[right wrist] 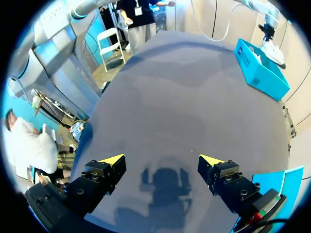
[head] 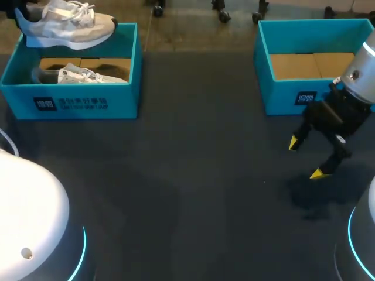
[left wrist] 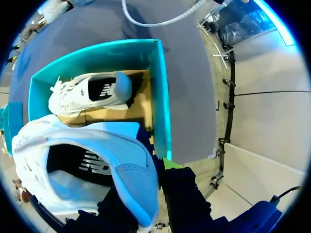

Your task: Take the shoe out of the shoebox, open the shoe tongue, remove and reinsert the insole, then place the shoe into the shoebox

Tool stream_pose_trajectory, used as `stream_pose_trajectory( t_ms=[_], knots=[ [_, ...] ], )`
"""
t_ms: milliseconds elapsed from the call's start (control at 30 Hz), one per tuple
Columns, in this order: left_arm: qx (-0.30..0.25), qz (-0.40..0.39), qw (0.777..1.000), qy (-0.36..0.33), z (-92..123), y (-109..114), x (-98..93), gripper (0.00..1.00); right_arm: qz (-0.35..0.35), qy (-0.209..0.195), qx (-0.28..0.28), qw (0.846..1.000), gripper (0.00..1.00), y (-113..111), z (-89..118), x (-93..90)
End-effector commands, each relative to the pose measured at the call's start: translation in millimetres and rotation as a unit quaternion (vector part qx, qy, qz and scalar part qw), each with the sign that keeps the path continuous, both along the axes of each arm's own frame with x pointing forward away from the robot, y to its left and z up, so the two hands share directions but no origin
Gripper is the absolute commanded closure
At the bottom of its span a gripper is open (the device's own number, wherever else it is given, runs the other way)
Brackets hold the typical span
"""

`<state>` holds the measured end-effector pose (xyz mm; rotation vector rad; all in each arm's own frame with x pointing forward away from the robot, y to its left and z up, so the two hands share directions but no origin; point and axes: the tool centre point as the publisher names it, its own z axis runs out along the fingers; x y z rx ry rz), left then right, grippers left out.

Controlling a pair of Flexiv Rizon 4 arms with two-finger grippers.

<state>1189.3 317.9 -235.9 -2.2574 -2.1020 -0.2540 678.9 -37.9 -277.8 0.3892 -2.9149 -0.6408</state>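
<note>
A white and grey shoe [head: 67, 26] hangs above the far rim of the teal left shoebox [head: 117, 93], toe toward the middle. My left gripper [left wrist: 146, 194] is shut on the heel of that shoe [left wrist: 82, 160]; in the head view the gripper is hidden past the top left corner. A second white shoe [head: 79, 75] lies inside the box on its cardboard floor, under the held one [left wrist: 87, 92]. My right gripper [head: 304, 159] hangs open over bare table in front of the right shoebox [head: 281, 93], with nothing between its fingers [right wrist: 163, 160].
The right shoebox holds only its cardboard floor. Dark table stretches between the two boxes and toward the front edge. White robot bases sit at the front left [head: 29, 216] and front right corners.
</note>
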Motion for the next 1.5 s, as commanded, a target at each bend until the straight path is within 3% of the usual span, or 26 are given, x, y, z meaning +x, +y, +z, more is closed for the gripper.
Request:
stream_pose_trajectory(
  t_ms=[33,733,1500],
  knots=[
    [0.003,0.003,1.0,0.015,-2,-3,11.8,1.0,0.0,0.0,-0.001,1.0,0.0,1,-1,0.1],
    [0.035,0.029,0.999,0.003,-31,-8,15.1,1.0,0.0,0.0,-0.001,1.0,0.0,1,-1,0.1],
    [0.034,0.046,0.998,0.02,-54,-10,16.2,1.0,0.0,0.0,-0.001,1.0,0.0,1,-1,0.1]
  ],
)
